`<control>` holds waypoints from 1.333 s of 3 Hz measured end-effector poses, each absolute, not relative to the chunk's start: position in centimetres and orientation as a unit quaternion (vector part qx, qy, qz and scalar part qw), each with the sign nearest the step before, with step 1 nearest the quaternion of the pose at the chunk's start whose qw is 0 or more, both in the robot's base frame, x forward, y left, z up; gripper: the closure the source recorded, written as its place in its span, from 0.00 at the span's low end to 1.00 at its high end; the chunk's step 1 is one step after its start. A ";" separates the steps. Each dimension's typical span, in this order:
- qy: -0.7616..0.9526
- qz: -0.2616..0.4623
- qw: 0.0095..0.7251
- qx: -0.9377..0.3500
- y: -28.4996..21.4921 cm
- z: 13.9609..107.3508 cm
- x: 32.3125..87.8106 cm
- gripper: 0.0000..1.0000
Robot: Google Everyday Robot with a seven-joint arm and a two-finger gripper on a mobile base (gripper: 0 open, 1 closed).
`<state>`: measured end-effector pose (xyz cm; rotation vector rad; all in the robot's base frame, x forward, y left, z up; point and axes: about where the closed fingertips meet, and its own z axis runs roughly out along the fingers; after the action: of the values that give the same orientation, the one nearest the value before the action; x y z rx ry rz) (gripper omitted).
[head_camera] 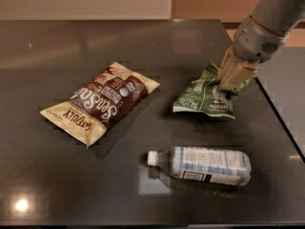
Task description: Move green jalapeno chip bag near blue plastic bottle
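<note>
The green jalapeno chip bag [206,98] lies crinkled on the dark table [143,56], right of centre. My gripper [233,78] comes down from the upper right, and its tan fingers [237,70] are shut on the bag's upper right edge, which looks raised a little off the table. The blue plastic bottle [205,165] lies on its side in front of the bag, white cap pointing left, about a hand's width nearer the front edge.
A larger brown-and-cream chip bag [101,101] lies at an angle left of centre. A seam in the table [281,113] runs diagonally along the right side, just past the gripper. The front edge of the table is close in front of the bottle.
</note>
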<state>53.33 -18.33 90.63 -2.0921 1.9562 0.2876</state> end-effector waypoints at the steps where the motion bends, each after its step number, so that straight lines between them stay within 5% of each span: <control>1: 0.662 0.121 0.132 -0.728 -17.4 91.1 51.0 1.00; 2: 0.656 0.135 0.129 -0.731 -16.8 91.2 48.9 1.00; 4: 0.658 0.141 0.112 -0.731 -16.9 90.5 46.4 0.59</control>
<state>46.38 -16.90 90.47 -2.1462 1.9318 0.4144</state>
